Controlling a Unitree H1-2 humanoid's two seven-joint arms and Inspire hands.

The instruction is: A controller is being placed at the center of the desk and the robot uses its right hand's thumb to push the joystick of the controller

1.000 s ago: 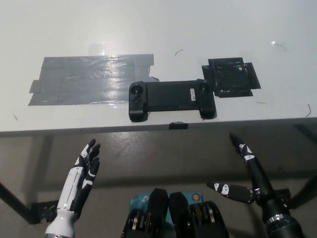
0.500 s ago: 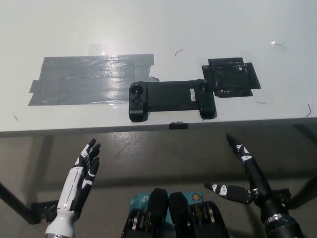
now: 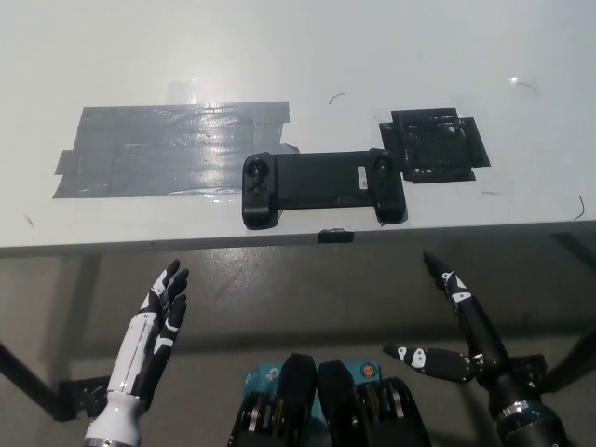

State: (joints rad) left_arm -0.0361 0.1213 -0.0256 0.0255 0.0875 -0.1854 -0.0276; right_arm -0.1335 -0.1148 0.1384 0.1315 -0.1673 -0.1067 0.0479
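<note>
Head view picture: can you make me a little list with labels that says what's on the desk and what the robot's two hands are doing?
desk: white desk, front edge across the middle of the picture
controller: black controller lying flat near the front edge, untouched
joysticks: one at its left end, one at its right end
tape: large grey tape patch left of the controller, small black tape patch to its right, tiny black one on the desk's front edge
left hand: white left hand open, below the desk edge
right hand: black right hand open, below the desk edge

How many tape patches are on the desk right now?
3: a large grey tape patch left of the controller, a smaller black tape patch at its right end, and a tiny black one on the desk's front edge. None seem hidden.
</note>
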